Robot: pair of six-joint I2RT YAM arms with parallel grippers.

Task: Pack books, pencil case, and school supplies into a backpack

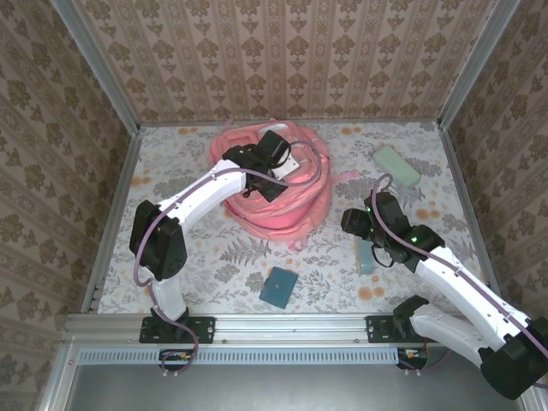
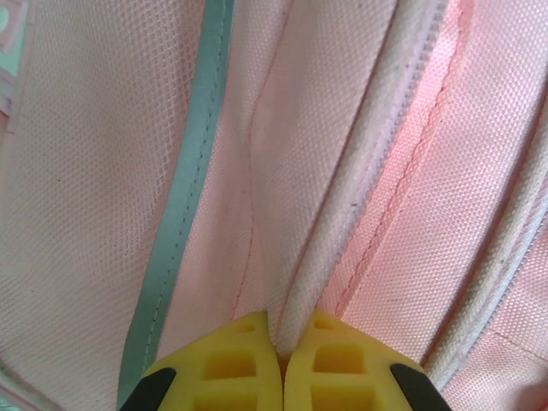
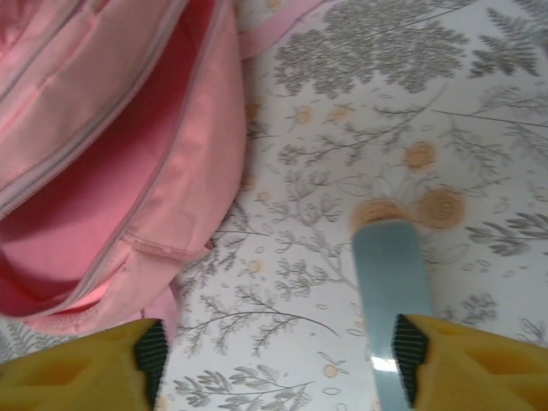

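The left hand point(image 2: 281, 347) is pinching a piped seam of the pink backpack point(image 1: 295, 214), which is lying toward the back of the flowered surface point(image 3: 342, 128). The right hand point(image 3: 278, 347) is hovering spread beside the backpack, with the slim pale-teal box point(image 3: 391, 274) by one finger.

Pink bkpk point(image 1: 293, 216), floral tbl point(image 1: 214, 250)

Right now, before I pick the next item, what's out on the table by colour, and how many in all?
Pink: 1, backpack
Mint green: 1, pencil case
Pale teal: 1, slim box
Dark teal: 1, square pad
Total: 4
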